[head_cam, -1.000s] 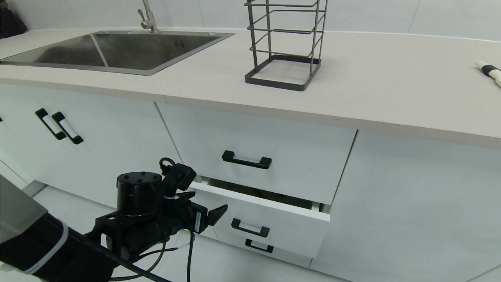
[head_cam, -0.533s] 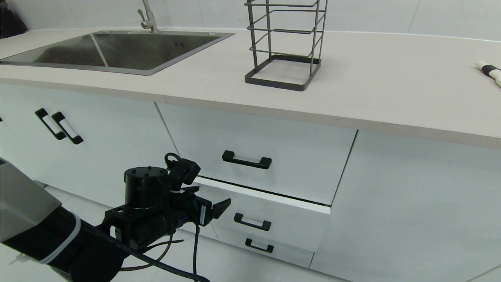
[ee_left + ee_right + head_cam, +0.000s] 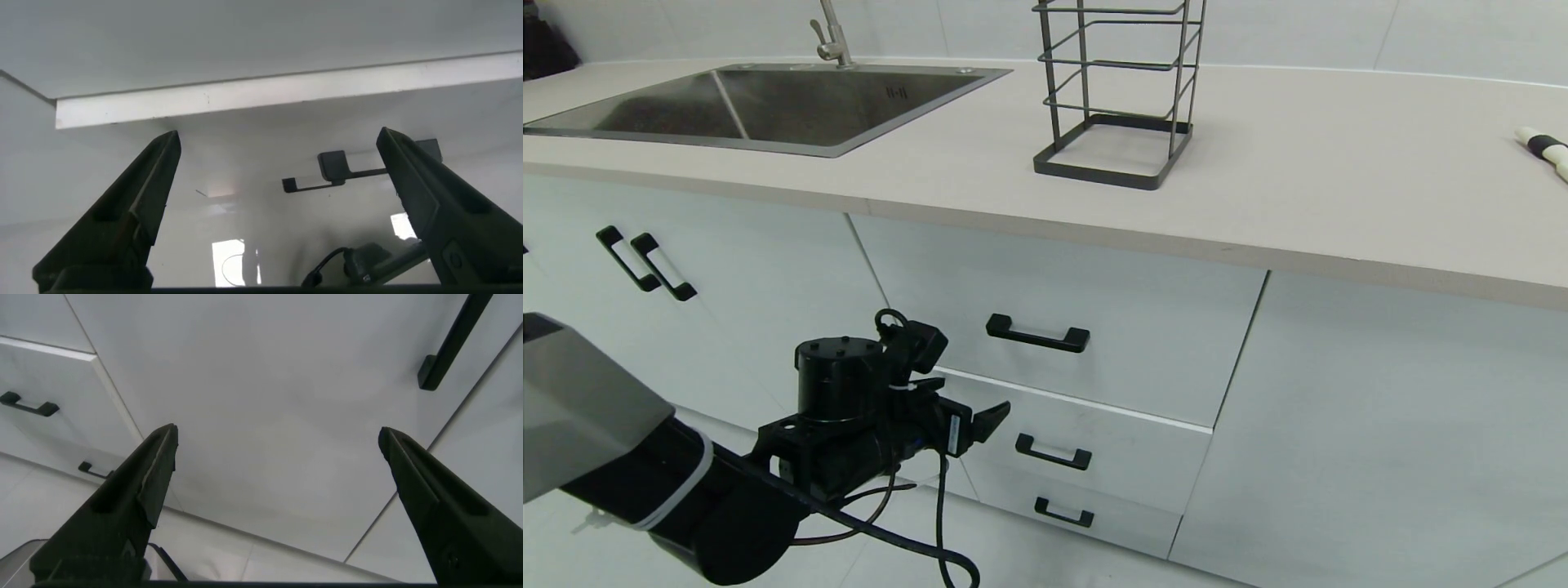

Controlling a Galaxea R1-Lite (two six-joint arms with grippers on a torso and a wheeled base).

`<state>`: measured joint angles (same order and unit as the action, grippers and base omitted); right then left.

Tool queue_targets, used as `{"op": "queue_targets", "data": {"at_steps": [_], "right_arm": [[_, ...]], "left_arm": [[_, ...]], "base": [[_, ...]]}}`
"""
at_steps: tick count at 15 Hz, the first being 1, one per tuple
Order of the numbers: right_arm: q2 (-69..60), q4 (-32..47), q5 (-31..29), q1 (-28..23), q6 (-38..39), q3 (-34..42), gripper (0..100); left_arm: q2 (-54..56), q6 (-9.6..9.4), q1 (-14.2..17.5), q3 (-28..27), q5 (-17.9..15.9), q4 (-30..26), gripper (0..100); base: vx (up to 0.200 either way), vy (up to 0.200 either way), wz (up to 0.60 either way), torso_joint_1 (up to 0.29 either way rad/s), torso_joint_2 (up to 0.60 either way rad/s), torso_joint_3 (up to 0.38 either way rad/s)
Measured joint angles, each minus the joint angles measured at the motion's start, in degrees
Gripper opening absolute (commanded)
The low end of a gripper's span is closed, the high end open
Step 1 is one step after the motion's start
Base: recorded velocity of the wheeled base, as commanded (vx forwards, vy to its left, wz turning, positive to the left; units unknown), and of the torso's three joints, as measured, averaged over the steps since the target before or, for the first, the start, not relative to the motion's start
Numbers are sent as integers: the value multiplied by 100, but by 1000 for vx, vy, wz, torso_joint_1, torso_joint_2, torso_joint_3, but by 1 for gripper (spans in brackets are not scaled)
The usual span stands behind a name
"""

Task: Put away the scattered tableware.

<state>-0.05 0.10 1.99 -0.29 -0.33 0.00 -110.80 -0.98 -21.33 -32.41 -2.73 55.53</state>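
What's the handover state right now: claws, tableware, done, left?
Left claw: open, empty, close to the middle drawer front, beside its handle.
Right claw: open, empty, facing a cabinet door.
Tableware: one utensil lies at the right edge of the countertop; a wire rack stands there too.
Done: middle drawer looks shut or nearly so.
Left: utensil not yet put away.

Left gripper [image 3: 278, 133], jaws spread wide, close to white drawer front [image 3: 245, 167], black handle [image 3: 353, 170] between

Striped handle [image 3: 1543, 150], perhaps tableware, cut by edge
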Motion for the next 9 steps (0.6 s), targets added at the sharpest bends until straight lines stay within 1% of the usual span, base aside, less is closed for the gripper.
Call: {"op": "queue_targets", "data": {"at_steps": [5, 9], "right_arm": [[-2, 0, 0, -4, 1, 0, 100], [-2, 0, 1, -6, 1, 0, 100]], "left_arm": [[-78, 7, 6, -13, 2, 79, 100], [7, 9, 9, 174, 0, 193, 100]], "base": [[0, 0, 0, 0, 0, 0], [0, 0, 0, 0, 0, 0]]}}
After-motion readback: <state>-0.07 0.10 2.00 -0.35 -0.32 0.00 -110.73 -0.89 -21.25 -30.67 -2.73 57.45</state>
